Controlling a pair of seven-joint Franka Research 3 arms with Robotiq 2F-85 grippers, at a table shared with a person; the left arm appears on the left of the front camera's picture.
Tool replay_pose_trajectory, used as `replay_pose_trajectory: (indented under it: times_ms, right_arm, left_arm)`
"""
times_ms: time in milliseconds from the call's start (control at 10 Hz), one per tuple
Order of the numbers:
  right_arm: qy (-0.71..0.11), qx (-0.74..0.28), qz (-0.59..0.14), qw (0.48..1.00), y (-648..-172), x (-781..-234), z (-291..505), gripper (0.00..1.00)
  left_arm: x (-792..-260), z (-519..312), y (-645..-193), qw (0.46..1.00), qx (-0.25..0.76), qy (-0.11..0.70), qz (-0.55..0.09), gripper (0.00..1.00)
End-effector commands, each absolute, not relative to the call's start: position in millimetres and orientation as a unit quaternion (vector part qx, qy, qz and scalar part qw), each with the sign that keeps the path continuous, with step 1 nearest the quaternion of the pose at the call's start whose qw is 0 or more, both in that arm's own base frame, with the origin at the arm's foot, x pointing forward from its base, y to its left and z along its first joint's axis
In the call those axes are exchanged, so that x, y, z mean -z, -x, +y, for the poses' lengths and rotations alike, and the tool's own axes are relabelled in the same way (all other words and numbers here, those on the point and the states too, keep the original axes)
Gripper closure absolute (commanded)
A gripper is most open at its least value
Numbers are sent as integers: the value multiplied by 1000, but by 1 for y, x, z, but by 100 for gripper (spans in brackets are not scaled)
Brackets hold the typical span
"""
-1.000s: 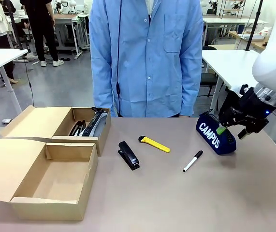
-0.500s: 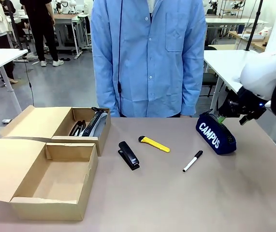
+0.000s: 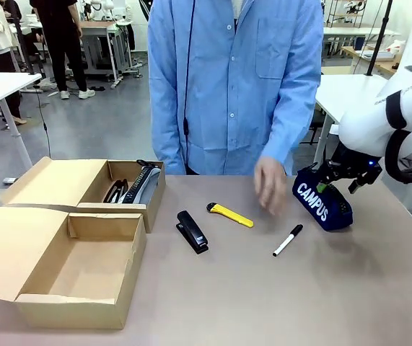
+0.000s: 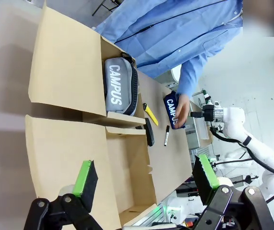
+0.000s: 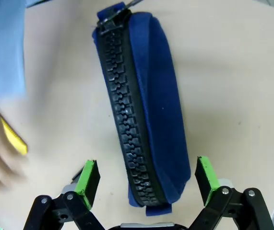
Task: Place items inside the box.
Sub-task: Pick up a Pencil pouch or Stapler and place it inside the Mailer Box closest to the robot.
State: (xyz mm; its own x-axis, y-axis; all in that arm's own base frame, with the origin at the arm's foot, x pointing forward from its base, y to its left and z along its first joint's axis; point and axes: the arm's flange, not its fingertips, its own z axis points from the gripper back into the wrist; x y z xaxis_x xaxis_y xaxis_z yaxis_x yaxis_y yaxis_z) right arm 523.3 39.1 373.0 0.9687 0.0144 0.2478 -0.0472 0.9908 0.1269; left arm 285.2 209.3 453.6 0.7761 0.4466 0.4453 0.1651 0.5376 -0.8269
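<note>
1. The left jaws stood wide apart, holding nothing, well left of the navy pouch [image 3: 322, 204]
2. The grey pouch [image 4: 120, 86] lay inside the far box [image 3: 68, 184], also well left of the navy pouch
3. The black stapler [image 3: 192, 231], yellow utility knife [image 3: 230, 214] and marker pen [image 3: 288, 240] lay on the surface [image 3: 263, 303], left of the navy pouch
4. A person's hand [image 3: 270, 186], blurred, hung just left of the navy pouch
5. The right jaws stood wide over the navy pouch, which lay between the green pads [image 5: 89, 176], unclamped
</note>
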Motion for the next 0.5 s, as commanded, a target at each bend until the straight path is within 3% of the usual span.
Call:
replay_pose_trajectory:
  times_ms: [0, 200, 400]
  right_arm:
    - [-156, 15, -139, 978, -504, -394, -3, 0]
    - [-206, 42, -131, 969, -473, -395, -55, 0]
    - [-429, 86, -98, 894, -441, -378, -127, 0]
  left_arm:
    - [-452, 208, -285, 807, -79, 478, -336, 0]
    - [-452, 208, -285, 807, -79, 478, -336, 0]
    - [-452, 208, -285, 807, -79, 478, -336, 0]
